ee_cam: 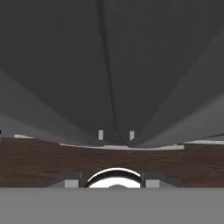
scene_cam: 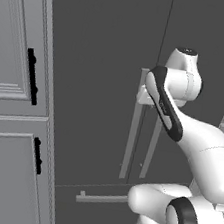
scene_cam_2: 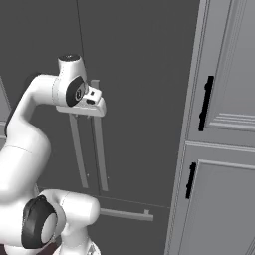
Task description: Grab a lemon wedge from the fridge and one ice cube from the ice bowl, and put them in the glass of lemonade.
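Facing shut fridge [scene_cam: 106,57], dark wooden floor [ee_cam: 39,162].

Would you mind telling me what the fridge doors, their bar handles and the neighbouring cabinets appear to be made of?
Fridge: likely matte painted metal; flat dark grey, no gloss.
Bar handles: probably brushed metal; plain lighter grey.
Cabinets: seemingly painted wood; light grey moulded panels, black pulls.

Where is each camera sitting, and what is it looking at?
Left base view: behind the arm on its left, facing the shut fridge; the arm rises from the lower right, hand at the door handles.
Right base view: behind on the right, same fridge; the arm rises from the lower left.
Hand view: on the hand, looking down the seam between the fridge doors toward the brown floor.
Both base views share the fridge, handles and grey cabinets.
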